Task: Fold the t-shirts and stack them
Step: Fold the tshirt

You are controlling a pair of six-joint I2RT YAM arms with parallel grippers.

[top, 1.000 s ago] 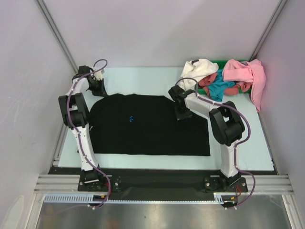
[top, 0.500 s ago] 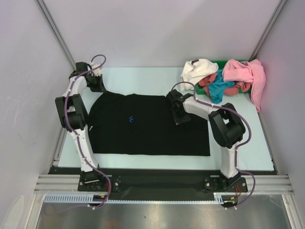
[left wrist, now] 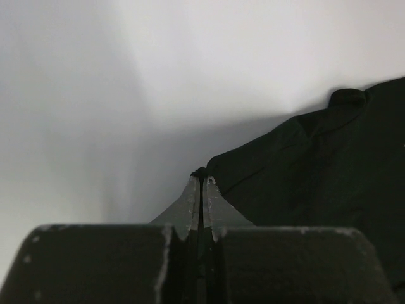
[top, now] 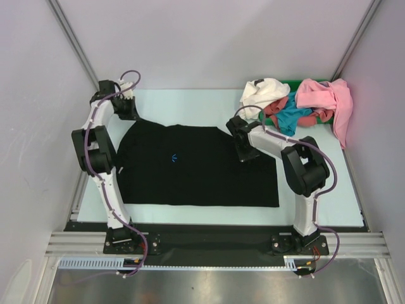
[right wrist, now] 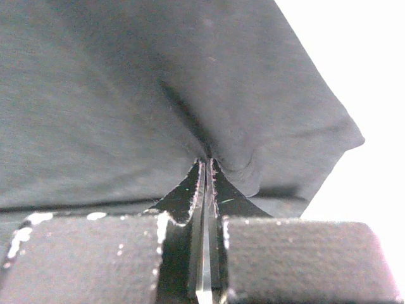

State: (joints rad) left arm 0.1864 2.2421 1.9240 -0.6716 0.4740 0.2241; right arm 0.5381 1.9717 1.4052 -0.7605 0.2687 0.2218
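Soft black cloth t-shirt [top: 196,174] flat on pale desk [top: 183,104], left gripper [left wrist: 200,177] clamped on its far edge and right gripper pinching the cloth inward of the edge.

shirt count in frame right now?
5. black shirt spread mid-table; white shirt, red shirt, teal shirt and pink shirt heaped at the far right corner. More may be buried in that heap.

This is a robotics lab cell. Plain white panels [top: 209,38] enclose the table [top: 190,101], and an aluminium rail [top: 215,244] edges its front.
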